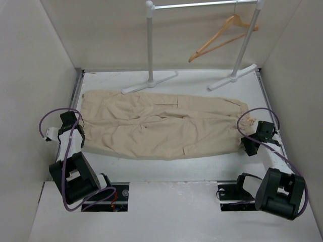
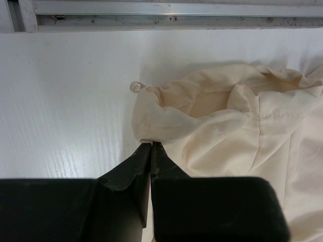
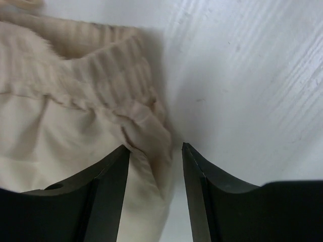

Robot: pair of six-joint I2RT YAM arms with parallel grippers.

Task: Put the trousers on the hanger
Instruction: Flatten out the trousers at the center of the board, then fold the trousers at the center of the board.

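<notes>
The beige trousers (image 1: 161,123) lie flat across the table, leg cuffs to the left, waist to the right. The wooden hanger (image 1: 222,38) hangs tilted on the white rack's bar at the back right. My left gripper (image 1: 75,133) sits at the near leg cuff. In the left wrist view its jaws (image 2: 151,144) are shut with the corner of the trousers (image 2: 242,126) pinched at their tips. My right gripper (image 1: 248,146) is at the near waist corner. In the right wrist view it (image 3: 155,148) stands open astride the gathered waist edge of the trousers (image 3: 65,101).
The white garment rack (image 1: 150,40) stands behind the trousers, with its two feet (image 1: 150,81) (image 1: 233,78) on the table. White walls close in both sides. A small clear bead (image 2: 135,86) lies by the near leg cuff, and a metal rail (image 2: 171,20) borders the table's left edge.
</notes>
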